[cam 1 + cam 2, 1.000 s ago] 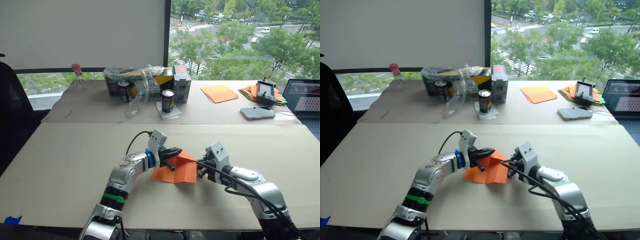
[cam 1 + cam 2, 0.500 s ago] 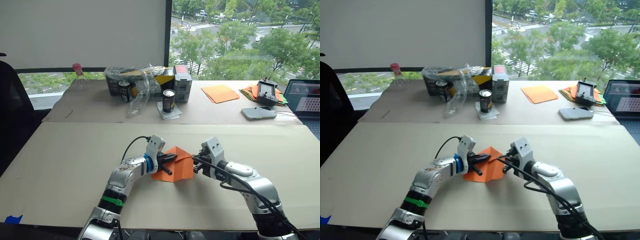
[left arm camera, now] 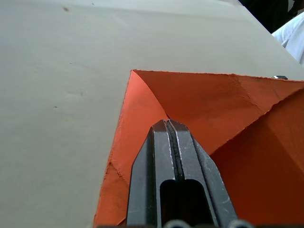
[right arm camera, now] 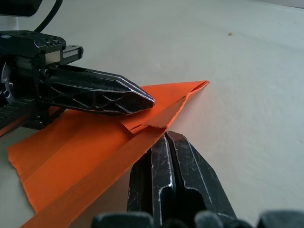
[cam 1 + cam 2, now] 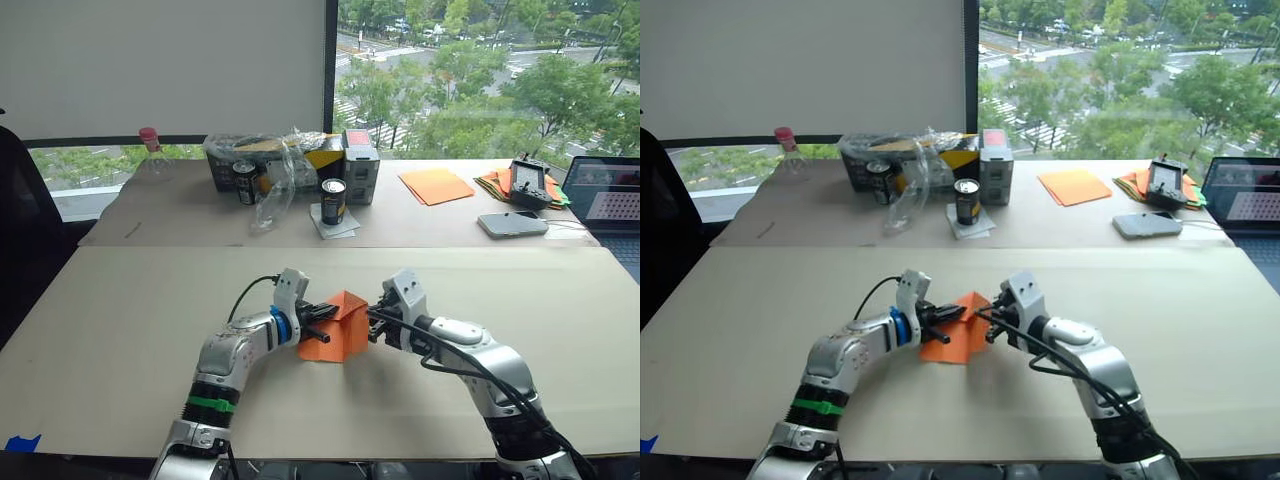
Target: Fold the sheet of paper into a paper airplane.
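Note:
The sheet of paper (image 5: 340, 345) is bright orange and creased. It lies partly folded on the near table, its right side raised into a peak. My left gripper (image 5: 328, 312) is shut, and its tip presses down on the paper's middle beside a crease (image 3: 167, 122). My right gripper (image 5: 372, 318) is shut too, with its tip (image 4: 165, 137) against the paper's folded right edge (image 4: 85, 152). The two tips stand close together over the paper, and the left gripper (image 4: 147, 100) shows ahead of the right one.
On the far table stand a dark can (image 5: 334, 201), a box wrapped in plastic (image 5: 280, 165) and a red-capped bottle (image 5: 152, 150). Paler orange sheets (image 5: 437, 186), a coloured paper pile, a phone (image 5: 512, 224) and a laptop (image 5: 605, 205) lie there too. A black chair is at far left.
My right gripper has moved left toward the left gripper, pushing the paper's right side up and over. The paper now looks narrower and taller. The left gripper stays on the paper.

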`<state>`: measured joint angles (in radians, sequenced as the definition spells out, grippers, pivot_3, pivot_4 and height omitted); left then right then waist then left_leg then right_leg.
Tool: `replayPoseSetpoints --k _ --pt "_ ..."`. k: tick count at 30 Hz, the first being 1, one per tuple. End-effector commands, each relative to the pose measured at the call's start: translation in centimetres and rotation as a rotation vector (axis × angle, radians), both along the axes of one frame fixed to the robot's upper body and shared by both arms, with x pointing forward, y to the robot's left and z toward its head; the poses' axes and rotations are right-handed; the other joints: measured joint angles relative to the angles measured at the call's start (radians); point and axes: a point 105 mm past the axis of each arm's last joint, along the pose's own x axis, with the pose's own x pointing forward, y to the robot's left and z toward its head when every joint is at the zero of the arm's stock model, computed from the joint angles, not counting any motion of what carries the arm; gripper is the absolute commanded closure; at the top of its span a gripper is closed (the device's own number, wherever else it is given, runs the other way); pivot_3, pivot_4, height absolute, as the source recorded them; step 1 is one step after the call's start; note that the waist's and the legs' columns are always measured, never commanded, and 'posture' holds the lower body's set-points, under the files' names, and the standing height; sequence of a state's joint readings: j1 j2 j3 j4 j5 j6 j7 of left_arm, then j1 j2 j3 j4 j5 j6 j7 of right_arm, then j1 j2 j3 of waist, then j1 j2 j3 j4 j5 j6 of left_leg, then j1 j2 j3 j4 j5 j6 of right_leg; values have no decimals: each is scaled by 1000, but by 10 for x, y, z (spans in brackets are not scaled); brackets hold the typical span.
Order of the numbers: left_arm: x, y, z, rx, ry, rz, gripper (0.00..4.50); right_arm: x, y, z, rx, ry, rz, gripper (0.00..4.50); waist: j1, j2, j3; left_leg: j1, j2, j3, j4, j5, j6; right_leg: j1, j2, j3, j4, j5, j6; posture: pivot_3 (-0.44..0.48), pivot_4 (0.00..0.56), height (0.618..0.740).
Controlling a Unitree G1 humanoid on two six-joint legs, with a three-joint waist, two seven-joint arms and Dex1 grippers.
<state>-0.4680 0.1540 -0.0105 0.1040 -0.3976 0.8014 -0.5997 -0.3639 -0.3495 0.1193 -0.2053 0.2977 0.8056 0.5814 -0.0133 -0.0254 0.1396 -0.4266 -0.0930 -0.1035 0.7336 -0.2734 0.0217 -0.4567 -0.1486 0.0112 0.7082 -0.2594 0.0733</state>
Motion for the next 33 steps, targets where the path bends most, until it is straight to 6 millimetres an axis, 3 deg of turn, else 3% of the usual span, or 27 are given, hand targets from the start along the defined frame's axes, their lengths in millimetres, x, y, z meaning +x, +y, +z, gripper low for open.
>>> replayPoseSetpoints --k 1,6,15,22,29,33 --pt "-6 -2 11 -14 -29 -31 4478 4 10 17 24 -71 46 4500 0 0 0 0 0 0 0 0 0 0 0 0 0 0 0 0 150 670" --pt "-17 -9 4 -1 -12 -56 4478 10 23 18 28 -80 80 4500 1 0 0 0 0 0 0 0 0 0 0 0 0 0 0 0 150 670" --pt "-19 -9 2 -5 -10 -33 4478 15 35 18 29 -84 116 4500 1 0 0 0 0 0 0 0 0 0 0 0 0 0 0 0 150 670" --pt "-24 16 3 44 -12 -14 4478 20 40 10 18 -70 131 4500 -6 0 0 0 0 0 -1 0 -1 -1 0 0 1 0 0 0 150 670" --pt "-37 68 28 93 -72 30 4478 23 50 -12 9 -2 150 4500 -11 1 0 1 1 0 -2 1 -1 -2 1 1 2 0 -1 0 150 670" --pt "-38 83 38 118 -112 42 4478 21 53 -19 -8 12 168 4500 -4 1 0 1 1 0 -2 1 -1 -1 1 0 2 0 -1 0 150 670"
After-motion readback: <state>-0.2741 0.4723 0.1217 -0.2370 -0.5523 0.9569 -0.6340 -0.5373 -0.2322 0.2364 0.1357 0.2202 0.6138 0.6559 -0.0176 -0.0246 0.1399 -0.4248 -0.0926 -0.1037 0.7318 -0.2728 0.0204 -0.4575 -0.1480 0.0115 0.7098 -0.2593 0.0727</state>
